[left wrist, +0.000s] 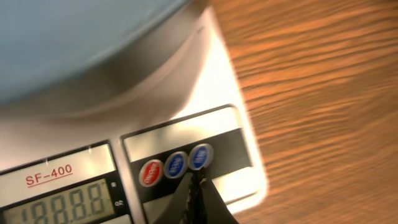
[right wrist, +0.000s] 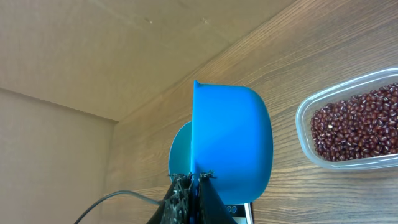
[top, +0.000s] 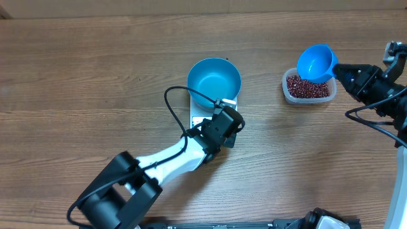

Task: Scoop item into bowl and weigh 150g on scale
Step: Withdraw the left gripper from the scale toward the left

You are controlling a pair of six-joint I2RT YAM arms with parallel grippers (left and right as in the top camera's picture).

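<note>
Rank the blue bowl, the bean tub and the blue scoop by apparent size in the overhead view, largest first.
1. blue bowl, largest.
2. clear tub, about as wide but narrower across.
3. blue scoop, smallest; it seems lifted nearer the camera, so it may look larger than it is.

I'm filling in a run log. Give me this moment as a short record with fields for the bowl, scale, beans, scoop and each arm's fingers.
bowl: sits on the scale, no beans visible inside
scale: display showing digits, top mostly covered by the bowl
beans: heaped in the clear tub, on the right arm's side
scoop: looks empty, held over the tub's far rim
left fingers: shut, tips by a blue button
right fingers: shut on the scoop handle
</note>
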